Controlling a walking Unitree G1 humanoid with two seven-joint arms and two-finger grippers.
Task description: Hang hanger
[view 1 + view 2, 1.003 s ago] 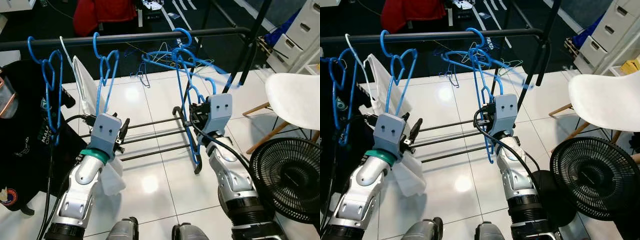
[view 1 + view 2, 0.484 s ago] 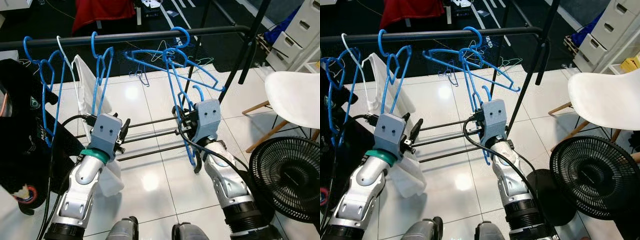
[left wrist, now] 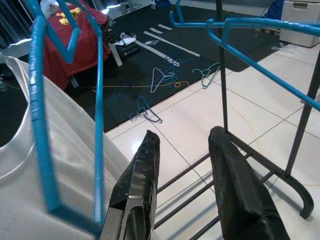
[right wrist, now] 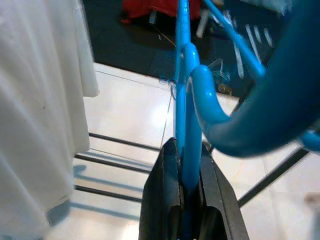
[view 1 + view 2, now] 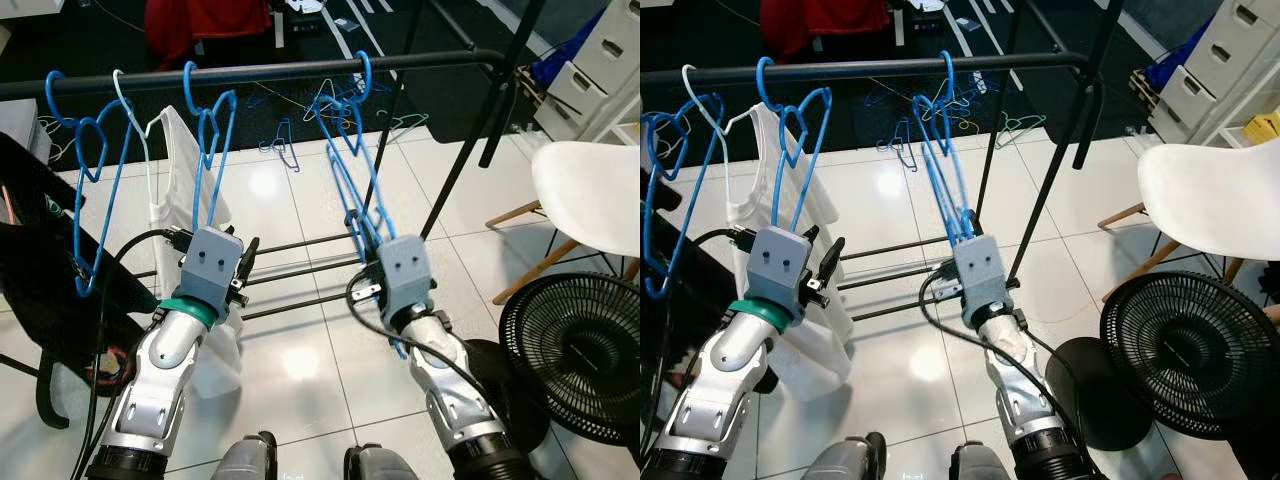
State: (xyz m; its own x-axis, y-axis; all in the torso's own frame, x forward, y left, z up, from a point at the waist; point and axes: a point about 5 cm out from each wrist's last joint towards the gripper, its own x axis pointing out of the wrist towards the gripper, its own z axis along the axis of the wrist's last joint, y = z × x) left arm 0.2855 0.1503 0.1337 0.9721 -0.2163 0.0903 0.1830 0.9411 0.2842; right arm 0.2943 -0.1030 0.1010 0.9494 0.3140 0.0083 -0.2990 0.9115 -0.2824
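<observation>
- Holding the blue hanger (image 5: 345,170) near its hook, your right pincer (image 4: 186,200) has both black fingers clamped on the blue bar, with no gap visible in the right wrist view.
- You can see another blue hanger's hook (image 5: 362,72) lying over the black rail (image 5: 250,76) of the clothes rack, to the right of the hanger carrying the white garment (image 5: 185,200).
- Your left pincer (image 3: 185,195) is parted and holds nothing, close beside that garment.
- Judged step: hanging is under way, with the hook still off the rail and release not yet made.
- Your next move calls for keeping the right fingers shut on the hanger and bringing its hook to the rail.
</observation>
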